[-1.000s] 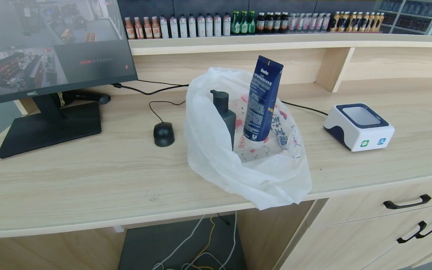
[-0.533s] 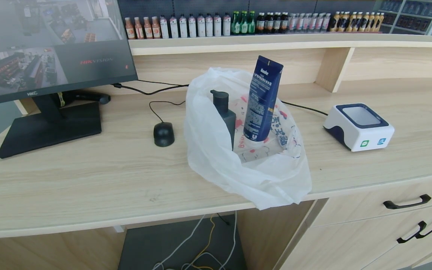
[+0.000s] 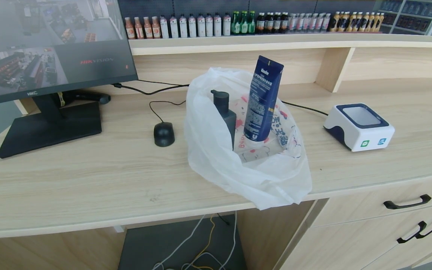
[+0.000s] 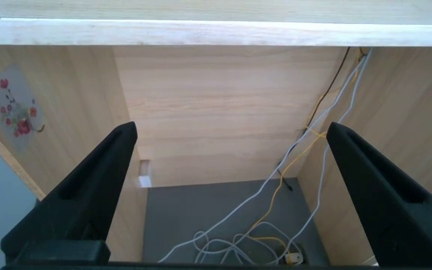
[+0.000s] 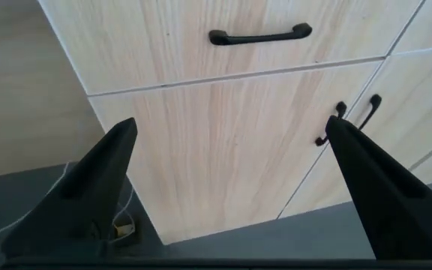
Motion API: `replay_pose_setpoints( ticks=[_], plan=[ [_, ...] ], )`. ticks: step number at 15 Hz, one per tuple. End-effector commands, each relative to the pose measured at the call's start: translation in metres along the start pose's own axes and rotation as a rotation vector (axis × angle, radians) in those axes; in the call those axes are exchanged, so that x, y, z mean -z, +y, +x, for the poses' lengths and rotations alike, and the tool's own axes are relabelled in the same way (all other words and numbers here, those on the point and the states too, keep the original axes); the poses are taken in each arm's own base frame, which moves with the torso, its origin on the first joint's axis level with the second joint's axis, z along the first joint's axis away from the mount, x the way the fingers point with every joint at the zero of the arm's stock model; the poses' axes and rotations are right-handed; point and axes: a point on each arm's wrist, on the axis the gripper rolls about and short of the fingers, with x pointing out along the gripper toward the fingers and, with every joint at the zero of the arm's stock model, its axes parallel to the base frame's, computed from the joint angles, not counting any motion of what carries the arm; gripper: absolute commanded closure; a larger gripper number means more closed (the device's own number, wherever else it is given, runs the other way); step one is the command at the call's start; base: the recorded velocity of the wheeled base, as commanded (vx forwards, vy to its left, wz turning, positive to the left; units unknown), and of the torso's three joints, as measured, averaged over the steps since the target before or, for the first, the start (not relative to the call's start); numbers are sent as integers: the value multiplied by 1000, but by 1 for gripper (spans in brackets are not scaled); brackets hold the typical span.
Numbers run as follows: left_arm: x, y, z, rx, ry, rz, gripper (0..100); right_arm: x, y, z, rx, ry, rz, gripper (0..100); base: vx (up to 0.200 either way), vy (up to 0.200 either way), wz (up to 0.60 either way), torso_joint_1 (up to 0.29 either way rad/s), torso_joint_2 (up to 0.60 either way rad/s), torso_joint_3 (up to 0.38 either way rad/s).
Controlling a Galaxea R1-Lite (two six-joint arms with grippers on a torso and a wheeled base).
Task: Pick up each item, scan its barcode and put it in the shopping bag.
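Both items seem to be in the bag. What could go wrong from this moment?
1. The bag hangs over the front edge of the counter; it might slide off with both items inside.
2. The tube stands tall and tilted above the bag's rim, so a nudge could tip it out.
3. The left gripper and right gripper, both open, are below the counter; raised straight up, they might strike its edge or the drawer handle.

The shopping bag (image 3: 216, 165) is thin, crinkled, translucent white plastic; the blue tube (image 3: 263, 97) is glossy, the pump bottle (image 3: 227, 116) matt dark. Facing the right gripper (image 5: 232, 126), the drawer front (image 5: 163, 46) is smooth pale wood-grain.
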Motion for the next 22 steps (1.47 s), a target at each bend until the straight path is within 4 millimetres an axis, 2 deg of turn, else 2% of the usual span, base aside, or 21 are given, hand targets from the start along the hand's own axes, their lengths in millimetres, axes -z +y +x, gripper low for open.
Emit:
replay_pose_setpoints(
  ticks=[1, 4, 7, 13, 22],
  plan=[
    [0, 0, 0, 1, -1, 0, 0, 3, -1, -5, -84, -73, -10, 0, 0, 0, 0, 0, 0, 0],
    [0, 0, 0, 1, -1, 0, 0, 3, -1, -5, -84, -73, 11, 0, 0, 0, 0, 0, 0, 0],
    [0, 0, 0, 1, -1, -2, 0, 3, -1, -5, -84, -73, 10, 0, -200, 0, 0, 6, 2, 2],
    [0, 0, 0, 0, 1, -3, 0, 3, -1, -5, -84, -73, 10, 0, 0, 0, 0, 0, 0, 0],
    [0, 0, 0, 0, -1, -9, 0, 3, -1, -5, -84, -73, 11, 0, 0, -200, 0, 2, 2, 4]
  ],
)
